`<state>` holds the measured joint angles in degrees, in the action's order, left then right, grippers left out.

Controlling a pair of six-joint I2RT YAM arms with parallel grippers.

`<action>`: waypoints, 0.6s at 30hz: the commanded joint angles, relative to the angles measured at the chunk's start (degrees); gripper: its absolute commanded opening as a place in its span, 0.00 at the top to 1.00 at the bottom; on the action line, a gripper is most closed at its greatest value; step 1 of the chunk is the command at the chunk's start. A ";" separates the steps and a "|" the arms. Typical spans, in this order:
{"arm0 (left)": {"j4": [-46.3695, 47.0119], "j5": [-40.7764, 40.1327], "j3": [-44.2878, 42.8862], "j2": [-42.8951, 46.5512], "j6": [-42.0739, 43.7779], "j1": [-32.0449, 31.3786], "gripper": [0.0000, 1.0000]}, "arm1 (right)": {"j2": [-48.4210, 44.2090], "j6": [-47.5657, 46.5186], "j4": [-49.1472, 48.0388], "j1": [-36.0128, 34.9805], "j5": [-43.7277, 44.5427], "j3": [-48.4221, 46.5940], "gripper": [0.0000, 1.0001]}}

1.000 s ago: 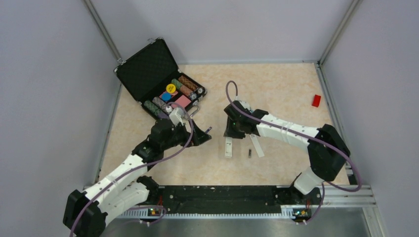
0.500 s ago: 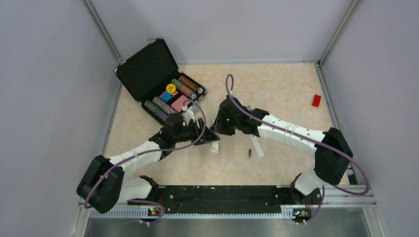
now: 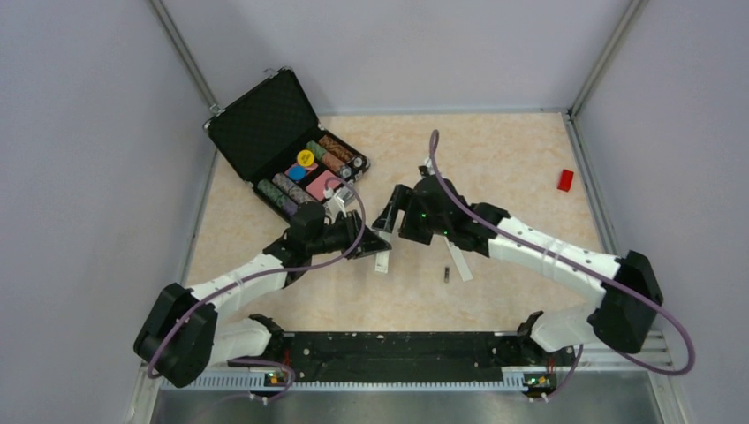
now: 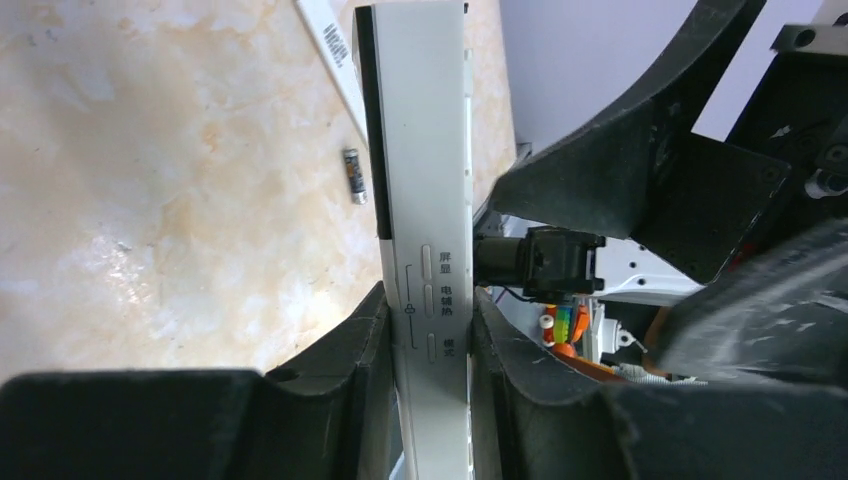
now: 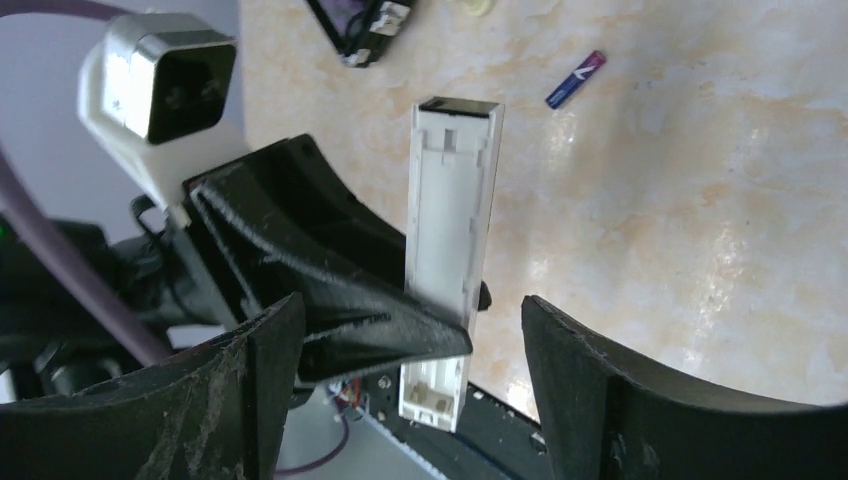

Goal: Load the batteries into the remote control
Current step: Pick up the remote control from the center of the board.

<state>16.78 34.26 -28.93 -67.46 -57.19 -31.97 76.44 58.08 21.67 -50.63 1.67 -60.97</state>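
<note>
The white remote control [image 4: 420, 200] stands upright between my left gripper's [image 4: 428, 300] fingers, which are shut on its lower button end. Seen from the right wrist, its [image 5: 450, 230] open battery bay faces the camera. My right gripper [image 5: 410, 305] is open, its fingers straddling the remote and the left finger without touching. From above, the left gripper [image 3: 375, 247] and right gripper [image 3: 389, 221] meet at the table's middle around the remote [image 3: 382, 262]. One battery [image 3: 446, 274] lies on the table to the right, also seen as the battery [image 4: 351, 175]. Another purple battery [image 5: 576, 80] lies beyond the remote.
A thin white cover strip [image 3: 459, 261] lies beside the battery. An open black case [image 3: 265, 124] holding coloured chips sits at the back left. A small red block [image 3: 565, 179] rests near the right wall. A small dark gadget [image 5: 365, 30] lies past the remote.
The left gripper reached in and shut on the remote. The right gripper, which was carrying it leftward, opened and let go; the right arm has drawn back to the right.
</note>
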 commanded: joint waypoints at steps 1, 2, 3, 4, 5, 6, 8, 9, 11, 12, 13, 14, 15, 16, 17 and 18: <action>3.44 0.28 -2.75 5.50 -2.93 -0.04 1.00 | -9.17 -4.37 -8.01 2.00 -8.60 5.32 0.22; 3.38 0.18 -3.18 6.40 -3.58 -0.04 1.00 | -10.17 -5.61 -9.70 2.29 -11.59 6.66 0.21; 3.45 -0.07 -3.77 7.34 -4.38 -0.05 1.00 | -11.20 -6.82 -11.34 2.32 -14.21 7.82 0.21; 3.43 -0.25 -4.19 8.19 -4.99 -0.03 1.00 | -11.98 -7.48 -12.95 2.36 -16.70 8.89 0.21; 3.48 -0.39 -4.61 9.03 -5.63 -0.07 1.00 | -12.57 -7.70 -14.74 2.34 -18.74 10.02 0.21; 3.44 -0.59 -5.08 9.81 -6.33 -0.05 1.00 | -13.07 -7.75 -16.83 2.36 -20.94 11.11 0.21; 4.00 -0.50 -5.88 11.10 -7.79 -0.03 1.00 | -13.74 -6.98 -21.64 2.37 -24.48 12.99 0.21; 4.37 -0.43 -6.19 11.75 -8.53 -0.07 1.00 | -13.87 -6.20 -24.56 2.31 -25.92 13.59 0.22; 4.81 -0.48 -6.71 12.86 -10.09 -0.05 1.00 | -13.72 -5.01 -28.62 2.25 -27.62 14.31 0.22; 5.35 -0.47 -6.74 13.39 -10.70 -0.07 1.00 | -13.56 -4.54 -30.55 2.21 -28.13 14.38 0.23; 5.57 -0.70 -6.83 13.88 -11.35 -0.03 1.00 | -13.38 -4.07 -31.96 2.18 -28.53 14.33 0.25; 5.79 -0.92 -6.80 14.34 -11.84 -0.05 1.00 | -13.11 -3.50 -33.16 2.08 -28.76 14.30 0.27; 6.02 -1.08 -6.75 14.76 -12.27 -0.04 1.00 | -12.84 -2.80 -34.35 2.07 -29.12 14.19 0.30; 6.37 -1.22 -6.67 15.01 -12.78 -0.03 1.00 | -12.39 -2.31 -35.20 2.11 -29.80 14.00 0.35; 6.93 -1.34 -6.59 15.21 -13.21 -0.09 1.00 | -11.88 -1.63 -35.77 2.13 -30.08 13.79 0.39; 7.41 -1.35 -6.47 15.29 -13.81 -0.03 1.00 | -11.40 -0.86 -36.51 2.06 -30.73 13.66 0.43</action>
<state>18.79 33.52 -33.56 -53.76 -67.88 -31.97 64.03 54.50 -5.43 -48.58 -24.91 -45.98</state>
